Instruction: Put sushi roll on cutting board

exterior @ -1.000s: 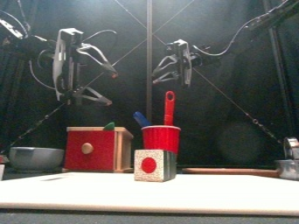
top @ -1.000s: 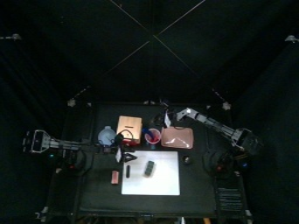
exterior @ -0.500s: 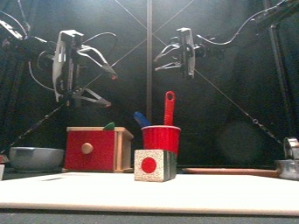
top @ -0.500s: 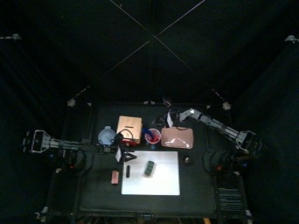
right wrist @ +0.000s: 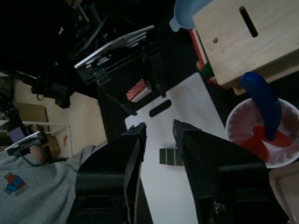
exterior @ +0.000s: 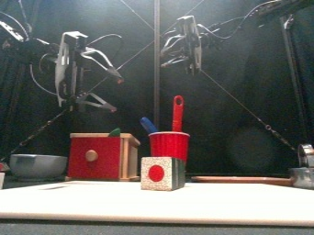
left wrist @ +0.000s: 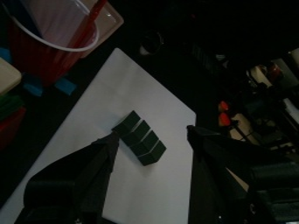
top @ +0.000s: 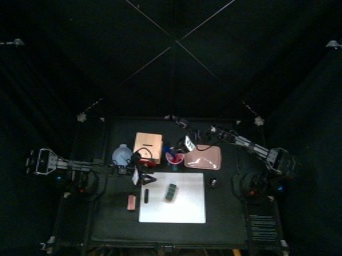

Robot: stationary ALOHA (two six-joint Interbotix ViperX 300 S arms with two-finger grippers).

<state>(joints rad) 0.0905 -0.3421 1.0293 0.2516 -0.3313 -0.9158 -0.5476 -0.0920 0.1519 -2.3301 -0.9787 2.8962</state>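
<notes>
The sushi roll (top: 171, 194) lies on the white cutting board (top: 187, 205), a dark stubby piece whose end shows white with a red centre (exterior: 161, 173). My left gripper (exterior: 70, 92) hangs high above the table's left side, open. In the left wrist view its jaws (left wrist: 152, 136) frame the roll (left wrist: 138, 143) far below on the board (left wrist: 105, 114). Raised over the back of the table, my right gripper (exterior: 185, 44) is open and holds nothing. The right wrist view (right wrist: 156, 133) looks down on the roll (right wrist: 170, 156) and the board (right wrist: 187, 118).
A red cup (exterior: 170, 144) with a red spatula and a blue utensil stands behind the board. Nearby are a wood-topped red box (exterior: 103, 156), a grey bowl (exterior: 37, 165), a pinkish tray (top: 203, 157) and a reddish-brown piece (top: 130, 202). A person in grey (right wrist: 35, 192) shows past the curtains.
My right gripper has risen and swung toward the front and the middle of the table. The left arm and the sushi roll have stayed put.
</notes>
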